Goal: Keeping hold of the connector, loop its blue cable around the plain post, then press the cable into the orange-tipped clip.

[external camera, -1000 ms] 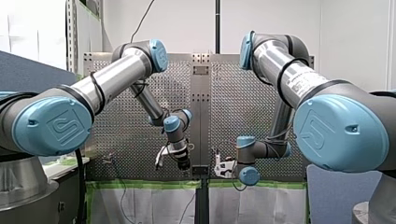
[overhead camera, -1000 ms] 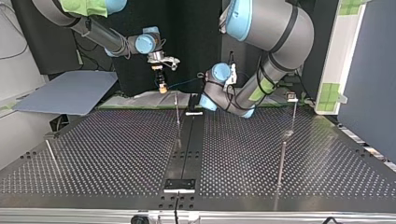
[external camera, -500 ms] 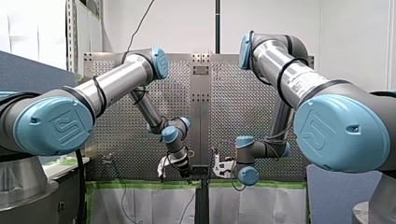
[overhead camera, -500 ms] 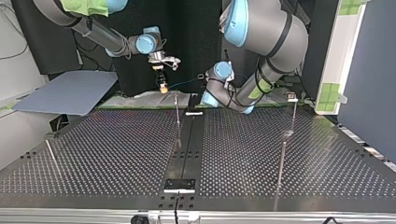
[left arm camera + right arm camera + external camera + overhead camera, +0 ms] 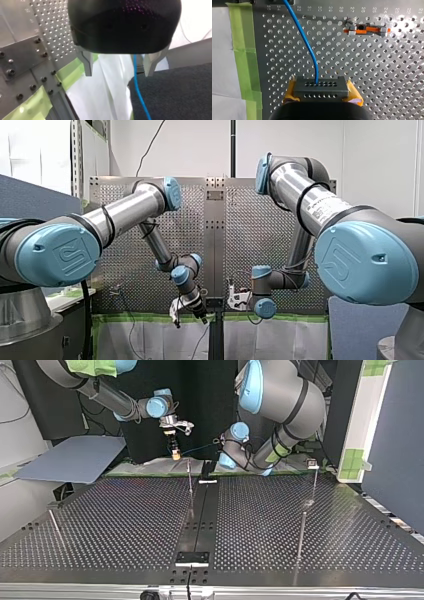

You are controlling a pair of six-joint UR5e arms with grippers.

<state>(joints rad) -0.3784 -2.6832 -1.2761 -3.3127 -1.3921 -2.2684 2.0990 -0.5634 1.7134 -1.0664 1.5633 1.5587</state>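
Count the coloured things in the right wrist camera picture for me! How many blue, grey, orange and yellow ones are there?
Blue: 1, the thin blue cable
Grey: 1, the rectangular grey connector block with rows of holes
Orange: 1, the flat orange clip with metal screws
Yellow: 2, the yellow pads squeezing the connector's two sides
Total: 5

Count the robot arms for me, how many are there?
2. My left arm comes in at the front view's left, bending down low. My right arm comes in at its right, its gripper shut on the connector. None looks hidden.
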